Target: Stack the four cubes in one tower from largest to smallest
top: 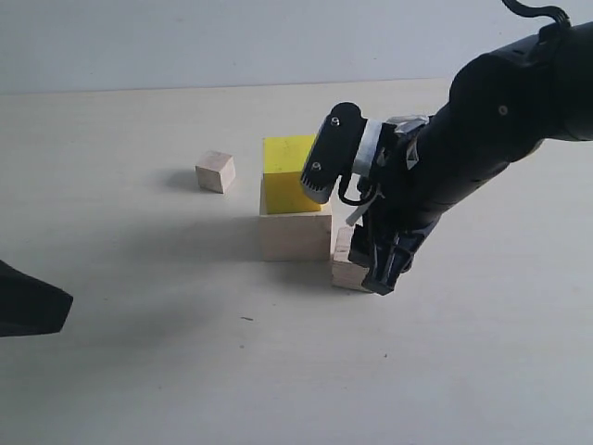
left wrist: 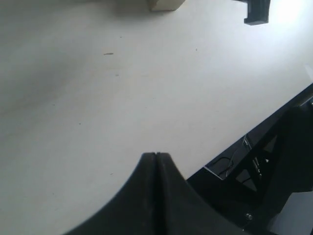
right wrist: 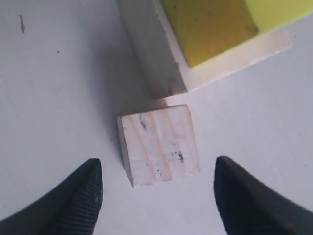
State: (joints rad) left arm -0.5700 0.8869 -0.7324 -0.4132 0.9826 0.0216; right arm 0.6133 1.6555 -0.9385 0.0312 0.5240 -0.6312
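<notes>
The bright yellow cube [top: 290, 172] [right wrist: 215, 27] rests on the large pale wood cube [top: 295, 235] [right wrist: 159, 58] near the table's middle. Just right of that pair lies the medium wood cube with dark specks [top: 348, 260] [right wrist: 159, 145], flat on the table. My right gripper [top: 378, 274] [right wrist: 157, 193] hangs open directly over it, one finger on each side, touching nothing. The small wood cube [top: 215, 171] sits alone to the left. My left gripper [left wrist: 156, 155] is shut and empty, low at the left edge [top: 32, 301].
The table [top: 167, 371] is a pale plain surface. In the left wrist view its edge and dark frame parts [left wrist: 274, 161] show beyond the closed fingers.
</notes>
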